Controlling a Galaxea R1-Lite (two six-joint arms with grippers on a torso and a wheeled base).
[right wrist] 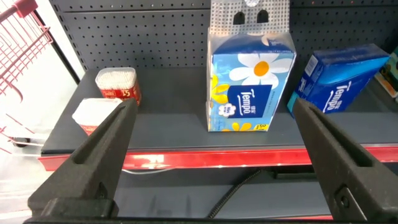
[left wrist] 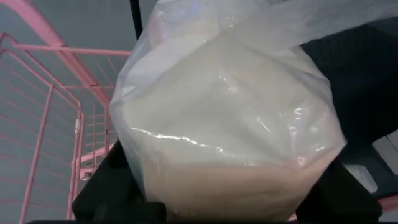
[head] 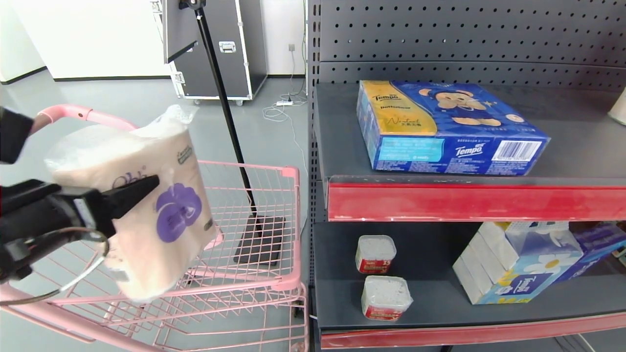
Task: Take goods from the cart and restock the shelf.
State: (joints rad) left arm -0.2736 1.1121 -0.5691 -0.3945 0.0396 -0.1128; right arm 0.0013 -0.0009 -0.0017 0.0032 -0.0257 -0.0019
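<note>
My left gripper is shut on a plastic-wrapped pack of tissue paper with a purple label, held tilted above the pink wire cart. In the left wrist view the pack sits between the two dark fingers. The grey shelf unit stands to the right; its upper shelf carries a flat blue tissue box. My right gripper is open in front of the lower shelf, with nothing between its fingers.
On the lower shelf stand two small white tubs, a blue flowered tissue multipack and a dark blue box. A black stand pole with a flat base rises behind the cart.
</note>
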